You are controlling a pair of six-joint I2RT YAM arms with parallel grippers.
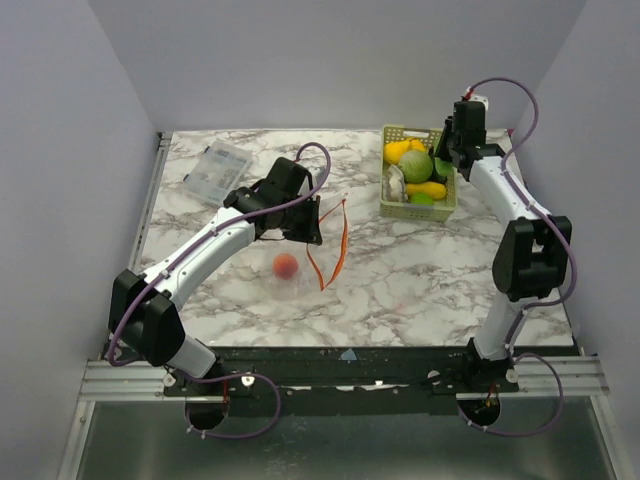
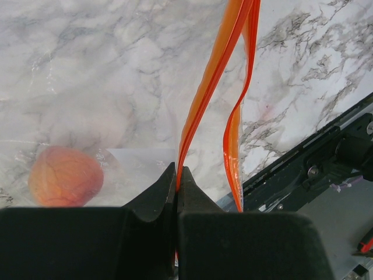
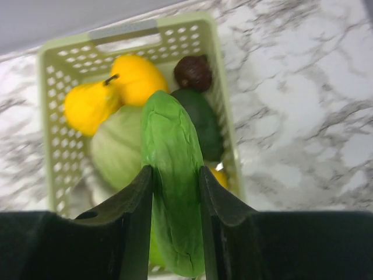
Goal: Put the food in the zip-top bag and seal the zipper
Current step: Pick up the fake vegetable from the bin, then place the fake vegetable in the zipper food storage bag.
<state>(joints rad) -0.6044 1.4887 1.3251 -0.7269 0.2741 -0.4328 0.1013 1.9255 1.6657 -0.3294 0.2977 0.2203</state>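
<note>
Orange-red zipper (image 2: 210,81) is pinched flat in the left claw (image 2: 176,175), which is shut on one lip of the bag (image 2: 116,105). The other lip hangs slack just beside it, so the mouth looks narrow. The right claw (image 3: 175,181) grips the cucumber (image 3: 169,134) across its width, above the basket (image 3: 145,29), well apart from the bag.

The likeliest trouble is at the mouth: a long cucumber brought in crosswise could catch the loose lip and shove the bag along instead of going in. The cucumber is smooth and held by two narrow jaws, so it may swivel or slide out on the way across. A tug on the zipper could also tip the fruit (image 2: 65,184) lying inside the bag towards the opening.

The tabletop (image 1: 420,280) is white marble-patterned with grey veins and looks slick. A clear box (image 1: 220,165) lies at its far left. Plain pale walls (image 1: 330,60) close three sides.
</note>
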